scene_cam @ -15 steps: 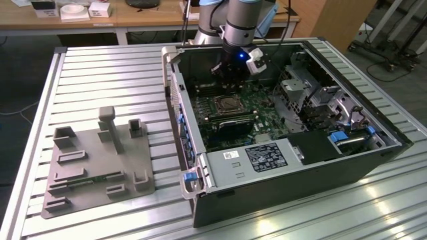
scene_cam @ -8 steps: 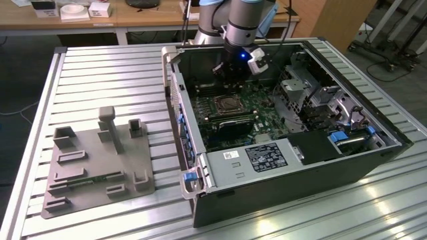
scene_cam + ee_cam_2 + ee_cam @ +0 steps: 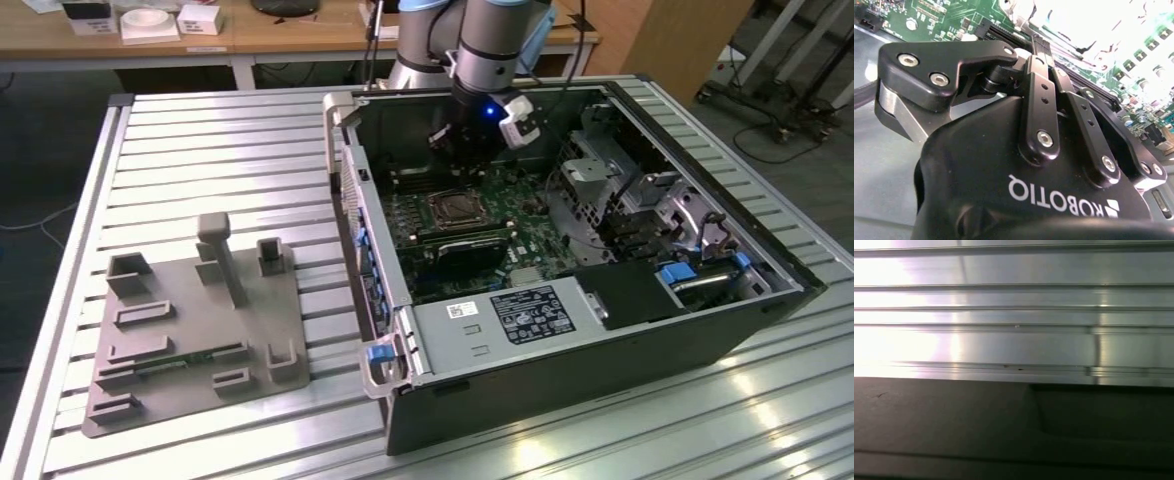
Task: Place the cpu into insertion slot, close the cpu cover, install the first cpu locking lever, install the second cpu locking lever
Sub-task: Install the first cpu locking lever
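The open computer case [image 3: 747,320] lies on its side, its green motherboard [image 3: 514,205] facing up. The insertion slot [image 3: 454,211] is a dark square with a silver metal rim near the board's middle. I cannot tell the cpu cover apart from that rim. The cpu and the locking levers are too small to make out. My gripper [image 3: 455,160] hangs inside the case just beyond the slot's far edge, a little above the board. In the second wrist view the gripper [image 3: 1037,43] is shut, its fingers [image 3: 1040,55] pressed together over the board, and nothing shows between them.
A grey box with a black label [image 3: 514,315] fills the case's near end. A metal drive cage [image 3: 607,170] stands at the exterior view's right. A grey fixture plate [image 3: 200,330] with upright blocks lies on the slatted aluminium table [image 3: 200,150]. The first wrist view shows table slats [image 3: 1014,300] and a dark case wall [image 3: 954,420].
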Available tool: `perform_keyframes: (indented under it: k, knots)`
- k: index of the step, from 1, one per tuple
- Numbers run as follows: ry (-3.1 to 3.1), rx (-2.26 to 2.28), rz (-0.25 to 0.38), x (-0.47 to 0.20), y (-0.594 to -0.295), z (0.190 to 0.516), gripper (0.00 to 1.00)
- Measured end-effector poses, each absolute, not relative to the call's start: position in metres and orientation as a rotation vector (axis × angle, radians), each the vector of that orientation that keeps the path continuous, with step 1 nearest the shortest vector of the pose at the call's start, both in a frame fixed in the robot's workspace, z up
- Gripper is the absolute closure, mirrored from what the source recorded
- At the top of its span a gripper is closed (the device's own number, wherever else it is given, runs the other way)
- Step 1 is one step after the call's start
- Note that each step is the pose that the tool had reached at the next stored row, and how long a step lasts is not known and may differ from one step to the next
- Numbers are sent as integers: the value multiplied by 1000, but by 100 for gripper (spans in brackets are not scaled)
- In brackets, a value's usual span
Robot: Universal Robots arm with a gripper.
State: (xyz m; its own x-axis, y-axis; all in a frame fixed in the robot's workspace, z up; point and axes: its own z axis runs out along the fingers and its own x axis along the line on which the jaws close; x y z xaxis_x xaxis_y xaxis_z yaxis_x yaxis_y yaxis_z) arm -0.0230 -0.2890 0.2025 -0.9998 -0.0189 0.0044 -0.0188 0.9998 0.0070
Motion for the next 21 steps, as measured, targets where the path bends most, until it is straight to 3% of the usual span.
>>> perform_keyframes:
  k: [21]
  knots:
    - [-3137,40,-11,-22,-289,202,89]
